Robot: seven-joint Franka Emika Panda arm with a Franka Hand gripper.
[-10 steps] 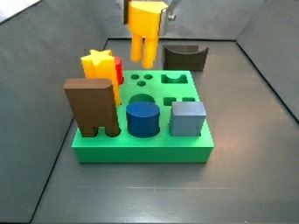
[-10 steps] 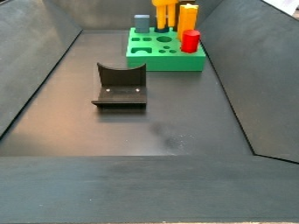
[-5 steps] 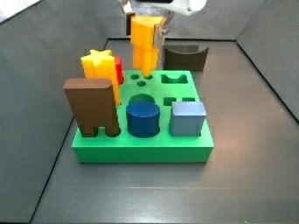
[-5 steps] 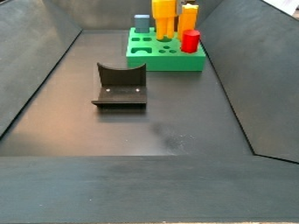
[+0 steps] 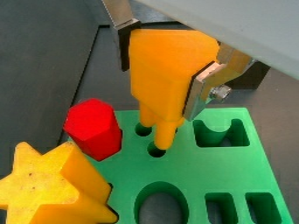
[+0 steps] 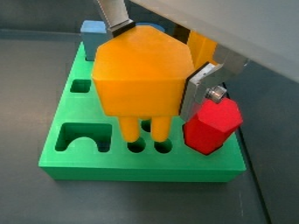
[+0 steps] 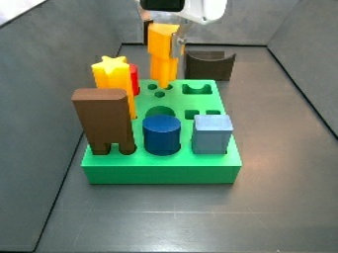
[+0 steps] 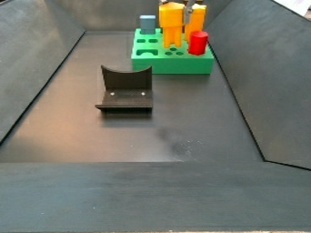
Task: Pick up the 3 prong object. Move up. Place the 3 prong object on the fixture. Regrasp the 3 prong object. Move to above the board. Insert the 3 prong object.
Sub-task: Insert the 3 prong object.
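Now inserting: gripper point(image 6: 158, 83) clamped on the 3 prong object point(image 6: 142, 74), kept upright so prongs meet the small round holes of the board point(image 6: 82, 114). Prong tips just above the holes, red block point(image 6: 212, 126) at 3 o'clock, fixture point(image 8: 124, 88) well apart.

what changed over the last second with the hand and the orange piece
The hand, shut on the 3 prong object, came down over the board, so the prongs are now just above its small round holes, as both wrist views show. Nothing was let go. The fixture, the red block, the yellow star block and the other seated pieces stayed where they were.
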